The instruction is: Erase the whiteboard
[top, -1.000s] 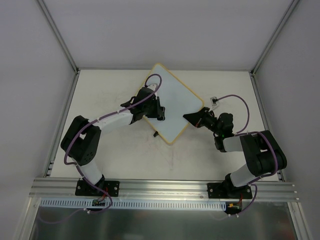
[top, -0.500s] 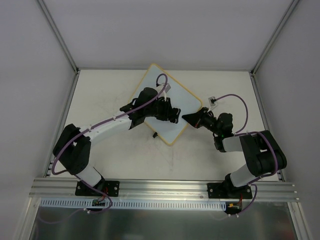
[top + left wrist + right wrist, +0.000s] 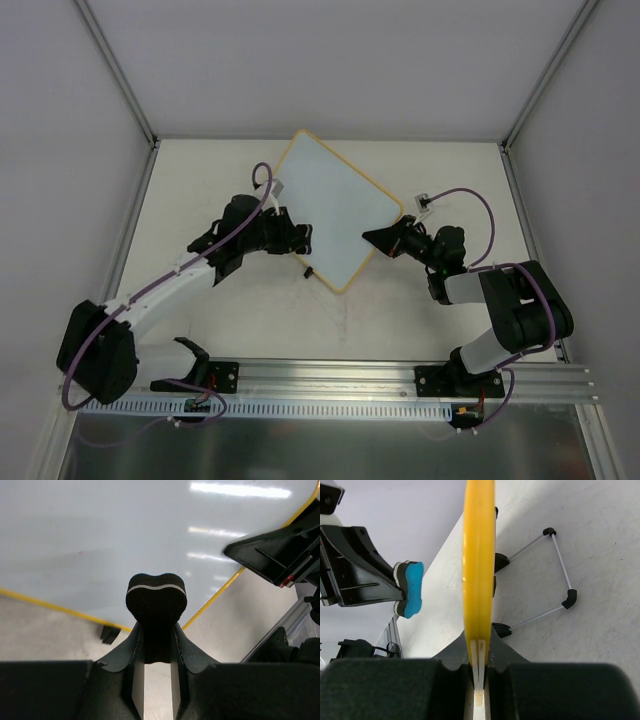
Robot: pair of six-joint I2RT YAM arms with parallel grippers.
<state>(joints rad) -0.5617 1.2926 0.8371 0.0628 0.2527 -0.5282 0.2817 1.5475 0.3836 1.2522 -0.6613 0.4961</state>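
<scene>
The whiteboard (image 3: 335, 205) lies slanted on the table, with a pale bluish face and a yellow rim. My right gripper (image 3: 385, 238) is shut on its right corner; the rim (image 3: 479, 565) runs edge-on between the jaws of that gripper (image 3: 479, 655). My left gripper (image 3: 303, 240) is shut on the black eraser block (image 3: 156, 607) at the board's near-left edge. The eraser's blue face (image 3: 413, 590) shows in the right wrist view. The board's face (image 3: 125, 535) looks clean. I cannot tell whether the eraser touches it.
A wire stand with black feet (image 3: 555, 575) sits under the board. A small black clip (image 3: 110, 633) sits at the board's near edge. Part of my right wrist camera shows white right of the board. Grey walls enclose the table.
My left gripper has swept with the eraser from the board's middle back left to its near-left edge. The board has turned slightly. My right gripper has held still.
</scene>
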